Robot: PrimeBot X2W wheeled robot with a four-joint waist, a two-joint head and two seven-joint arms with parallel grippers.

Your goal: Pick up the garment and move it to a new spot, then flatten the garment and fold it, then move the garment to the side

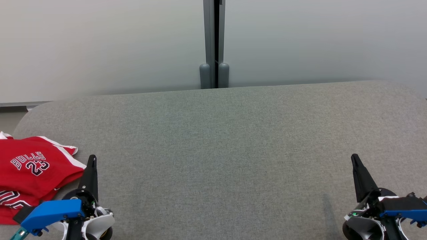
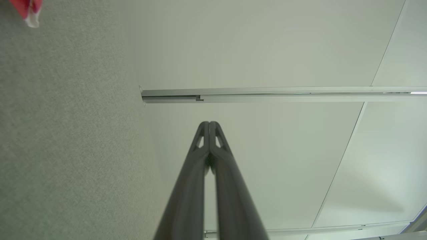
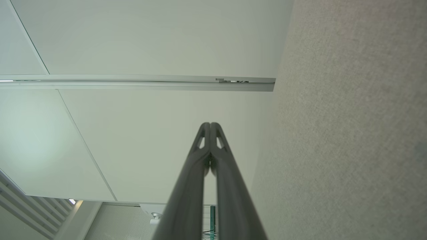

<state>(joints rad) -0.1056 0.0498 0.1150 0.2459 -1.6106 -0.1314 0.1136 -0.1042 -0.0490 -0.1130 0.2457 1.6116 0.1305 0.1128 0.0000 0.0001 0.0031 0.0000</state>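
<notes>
garment (image 1: pixel 31 166), red, lies on the grey cushioned surface (image 1: pixel 217 150) just to the left of the left gripper (image 1: pixel 92 160), which is pressed together on nothing, and well apart from the right gripper (image 1: pixel 354 160), likewise closed and empty

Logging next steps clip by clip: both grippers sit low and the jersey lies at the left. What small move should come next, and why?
Probably open the left gripper and reach left to the jersey. That gripper's jaws are shut, empty, and the jersey lies rumpled right beside it at the grey surface's left edge. The right gripper, also shut, is far across the surface.
</notes>
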